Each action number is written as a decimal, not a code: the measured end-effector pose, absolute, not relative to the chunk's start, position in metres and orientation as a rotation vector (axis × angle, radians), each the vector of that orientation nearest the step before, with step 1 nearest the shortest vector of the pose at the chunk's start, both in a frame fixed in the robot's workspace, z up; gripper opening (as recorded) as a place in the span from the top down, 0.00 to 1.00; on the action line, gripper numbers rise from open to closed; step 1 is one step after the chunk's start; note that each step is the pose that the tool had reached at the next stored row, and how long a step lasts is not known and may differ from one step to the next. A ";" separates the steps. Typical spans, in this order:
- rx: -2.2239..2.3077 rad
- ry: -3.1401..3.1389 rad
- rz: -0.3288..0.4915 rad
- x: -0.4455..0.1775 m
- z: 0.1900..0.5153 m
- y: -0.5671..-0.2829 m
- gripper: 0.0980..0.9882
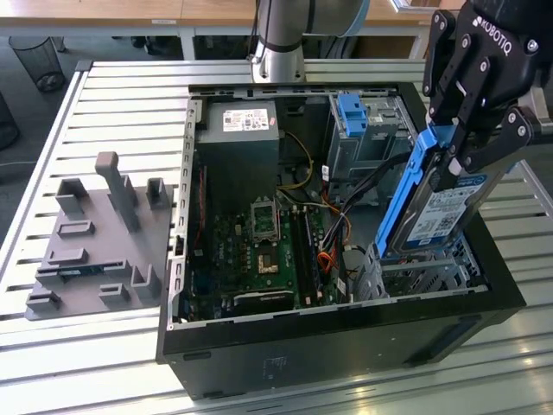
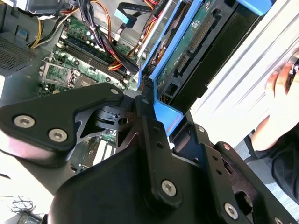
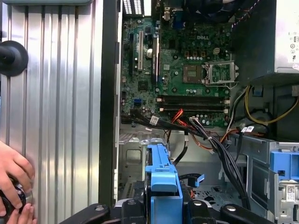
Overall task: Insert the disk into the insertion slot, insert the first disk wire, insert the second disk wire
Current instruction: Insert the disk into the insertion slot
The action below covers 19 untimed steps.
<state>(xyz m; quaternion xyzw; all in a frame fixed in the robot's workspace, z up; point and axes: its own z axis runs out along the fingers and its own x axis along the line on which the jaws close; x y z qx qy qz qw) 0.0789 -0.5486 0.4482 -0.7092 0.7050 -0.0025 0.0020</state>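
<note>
My gripper (image 1: 467,156) is shut on the upper end of the disk (image 1: 441,207), a silver drive with a white label in a bright blue carrier. The disk is steeply tilted, and its lower end rests at the mouth of the insertion slot (image 1: 423,272), a low perforated silver cage in the case's near corner on the exterior view's right. In the first wrist view the blue carrier (image 3: 161,186) sits between my black fingers (image 3: 196,210), with the silver cage (image 3: 135,154) just beyond. The second wrist view shows the disk's green underside (image 2: 196,37). Loose black and orange wires (image 1: 341,216) lie beside the cage.
The open computer case holds a green motherboard (image 1: 259,242), a grey power supply (image 1: 238,130) and a taller grey bay with a blue tab (image 1: 354,121). A grey fixture plate (image 1: 95,233) lies on the slatted table. A person's hand (image 3: 11,182) rests on the table beside the case.
</note>
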 end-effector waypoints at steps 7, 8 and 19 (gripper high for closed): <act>-2.221 2.216 -0.008 0.079 0.446 -0.546 0.70; -2.221 2.216 -0.008 0.079 0.446 -0.546 0.70; -2.212 2.225 -0.008 0.081 0.442 -0.548 0.70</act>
